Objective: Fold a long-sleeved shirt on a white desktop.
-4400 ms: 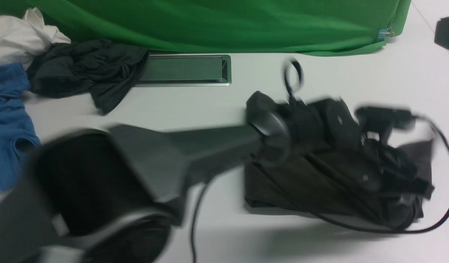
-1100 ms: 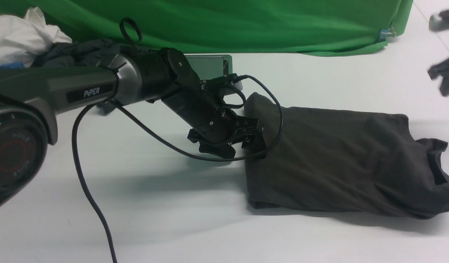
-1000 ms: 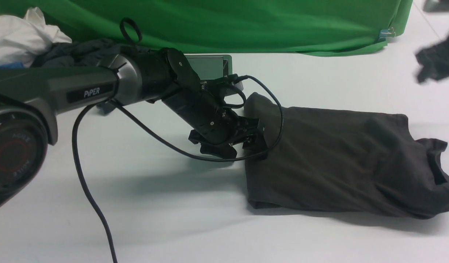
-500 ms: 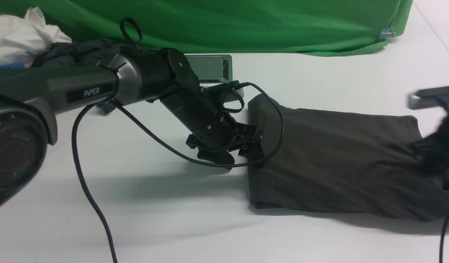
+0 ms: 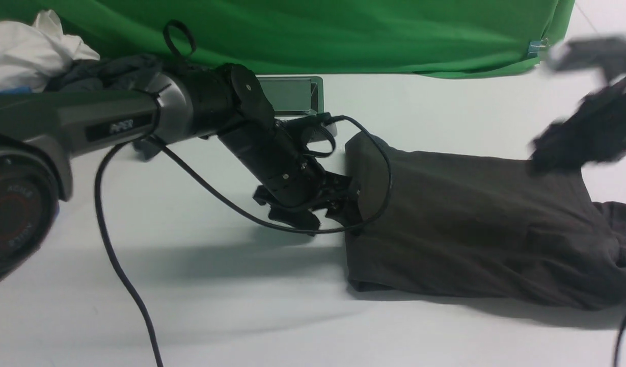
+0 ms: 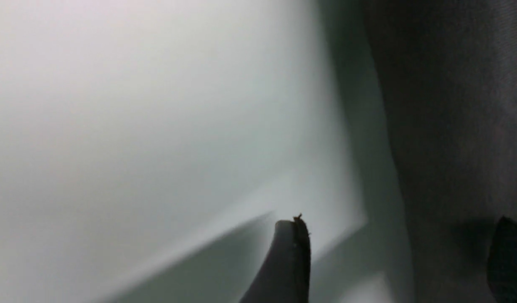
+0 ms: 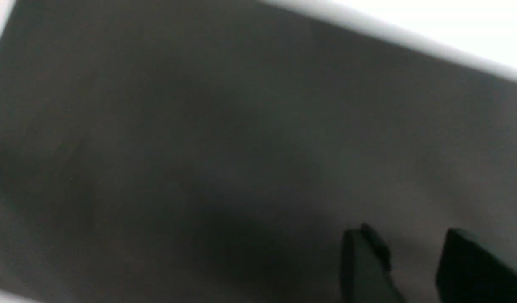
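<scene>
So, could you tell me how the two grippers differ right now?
The left gripper is sharp in the front view, low at the long-sleeved shirt's left edge, jaws wide open. The right gripper is motion-blurred near the far right corner, jaws narrower. Neither holds cloth.

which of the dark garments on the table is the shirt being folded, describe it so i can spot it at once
Start from the green cloth along the back of the white desktop. In front of it, toward the robot's right, the long-sleeved shirt lies flattened into a wide band. Unlike the crumpled dark grey garment piled with the white cloth at the far left, it is larger and brown-black, and lies apart.
</scene>
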